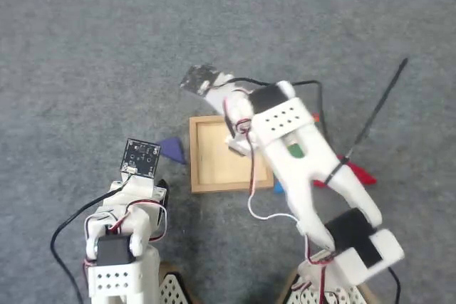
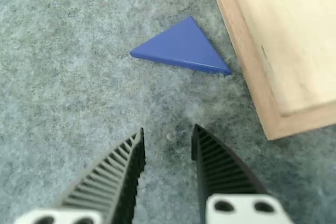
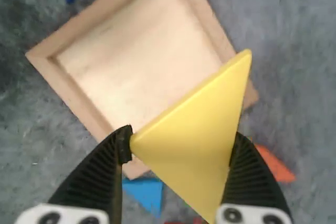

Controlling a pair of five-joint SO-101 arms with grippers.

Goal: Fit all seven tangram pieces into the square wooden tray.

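The square wooden tray (image 1: 206,181) lies mid-table with its floor bare (image 3: 52,59). My right gripper (image 3: 179,142) hangs over the tray's near-right part, shut on a large yellow triangle (image 3: 202,124) that is held flat between the fingers. In the high view that arm (image 1: 299,154) stretches across the tray's right side. My left gripper (image 2: 168,140) is open just above the carpet, left of the tray (image 2: 247,51). A dark blue triangle (image 2: 181,48) lies flat a short way ahead of its fingertips, close to the tray's left rim (image 1: 173,150).
A light blue piece (image 3: 147,192) and an orange piece (image 3: 273,163) lie on the carpet outside the tray's rim. A red piece (image 1: 360,174) lies right of the tray. Black cables run over the grey carpet at the right.
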